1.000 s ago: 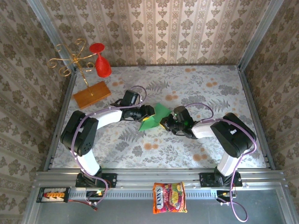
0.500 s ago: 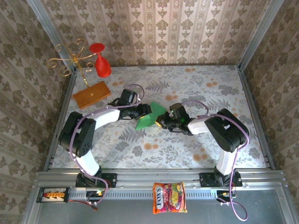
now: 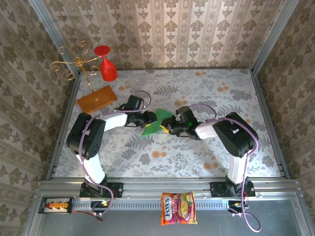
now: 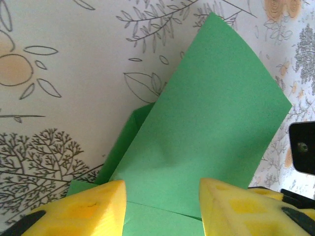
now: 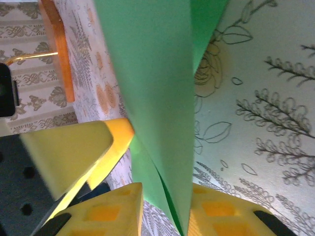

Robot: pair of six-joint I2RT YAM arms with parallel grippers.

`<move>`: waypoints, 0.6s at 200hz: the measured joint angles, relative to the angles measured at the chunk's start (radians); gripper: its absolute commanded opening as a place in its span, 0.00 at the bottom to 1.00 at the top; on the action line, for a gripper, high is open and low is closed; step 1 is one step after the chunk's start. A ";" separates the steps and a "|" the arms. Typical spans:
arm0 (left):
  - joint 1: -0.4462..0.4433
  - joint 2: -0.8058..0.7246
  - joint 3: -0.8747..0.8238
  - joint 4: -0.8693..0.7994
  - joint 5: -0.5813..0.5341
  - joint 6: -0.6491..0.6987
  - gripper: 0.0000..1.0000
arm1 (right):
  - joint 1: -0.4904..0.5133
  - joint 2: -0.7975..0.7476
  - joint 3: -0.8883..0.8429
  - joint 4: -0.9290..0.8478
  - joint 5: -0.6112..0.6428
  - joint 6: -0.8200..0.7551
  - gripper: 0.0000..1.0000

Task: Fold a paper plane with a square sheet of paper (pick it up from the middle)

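The bright green sheet of paper is partly folded and stands up off the table's middle between my two grippers. My right gripper comes at it from the right. In the right wrist view its yellow fingers are slightly open around the doubled layers of the sheet, and one yellow finger of the left gripper shows beside the paper. My left gripper is at the sheet's left edge. In the left wrist view it is partly open, its fingers apart, with the folded sheet between and beyond them.
An orange-brown board lies at the back left, carrying a gold wire stand with a red glass hanging on it. A printed snack packet lies on the front rail. Patterned walls close in the table.
Both grippers and the green sheet have shifted a little to the left. The right arm now reaches farther left, and the sheet looks narrower from above.
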 measured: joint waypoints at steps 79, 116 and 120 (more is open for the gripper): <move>-0.001 0.040 0.018 -0.013 0.005 0.006 0.41 | -0.012 0.013 0.016 -0.052 0.003 -0.012 0.31; -0.029 0.045 0.033 -0.042 0.008 0.013 0.40 | -0.021 0.002 0.000 -0.060 0.012 -0.019 0.30; -0.035 0.045 0.033 -0.045 0.008 0.013 0.40 | -0.022 -0.005 -0.008 -0.060 0.016 -0.019 0.29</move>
